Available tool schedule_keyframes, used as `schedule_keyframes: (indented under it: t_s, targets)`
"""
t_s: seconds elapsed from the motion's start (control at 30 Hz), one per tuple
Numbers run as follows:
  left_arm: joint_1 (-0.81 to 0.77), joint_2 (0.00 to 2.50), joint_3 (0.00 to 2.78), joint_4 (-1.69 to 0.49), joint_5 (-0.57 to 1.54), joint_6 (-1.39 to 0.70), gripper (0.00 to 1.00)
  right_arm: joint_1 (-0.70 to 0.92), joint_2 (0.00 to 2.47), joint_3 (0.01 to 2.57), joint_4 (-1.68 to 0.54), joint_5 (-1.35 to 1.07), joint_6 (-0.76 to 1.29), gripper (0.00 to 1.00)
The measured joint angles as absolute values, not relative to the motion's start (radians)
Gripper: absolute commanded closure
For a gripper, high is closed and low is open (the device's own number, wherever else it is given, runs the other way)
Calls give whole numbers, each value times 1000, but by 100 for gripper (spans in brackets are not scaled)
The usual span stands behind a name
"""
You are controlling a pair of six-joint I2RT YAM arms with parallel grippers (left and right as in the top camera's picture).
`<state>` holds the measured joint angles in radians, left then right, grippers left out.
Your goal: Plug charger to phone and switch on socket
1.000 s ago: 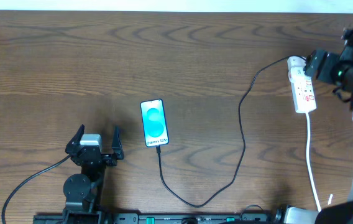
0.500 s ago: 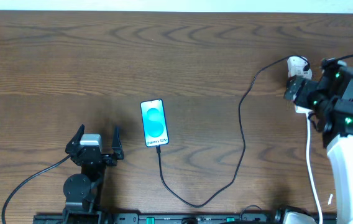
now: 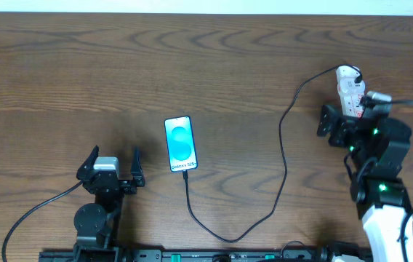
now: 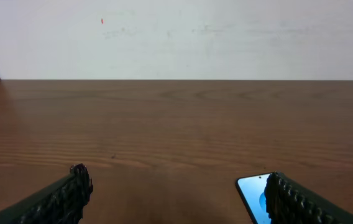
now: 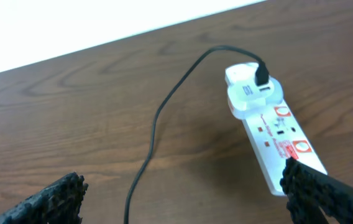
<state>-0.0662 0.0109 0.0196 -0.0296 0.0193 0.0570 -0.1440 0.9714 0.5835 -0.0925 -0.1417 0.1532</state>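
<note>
The phone [image 3: 180,143] lies mid-table with its blue screen up; its top corner shows in the left wrist view [image 4: 254,196]. The thin black charger cable [image 3: 283,156] runs from the phone's near end in a loop to a white adapter in the white socket strip [image 3: 350,91]. The strip also shows in the right wrist view [image 5: 276,140], with the cable [image 5: 158,124] leading away. My left gripper [image 3: 112,161] is open and empty, left of the phone. My right gripper [image 3: 341,124] is open and empty, over the strip's near end.
A white lead [image 3: 366,200] runs from the strip to the table's near edge. A thick black robot cable [image 3: 35,207] trails from the left arm. The table's far edge meets a white wall [image 4: 176,37].
My right arm has swung down and left, from the far right edge to over the strip's near end. The left arm, phone and cable have not moved.
</note>
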Motion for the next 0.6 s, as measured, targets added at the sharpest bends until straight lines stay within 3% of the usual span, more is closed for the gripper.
schedule_keyframes:
  t_s: [0.6]
  targets:
    - [-66,11,20,-30,19,57,9,-48,650,267,44,-120,153,1]
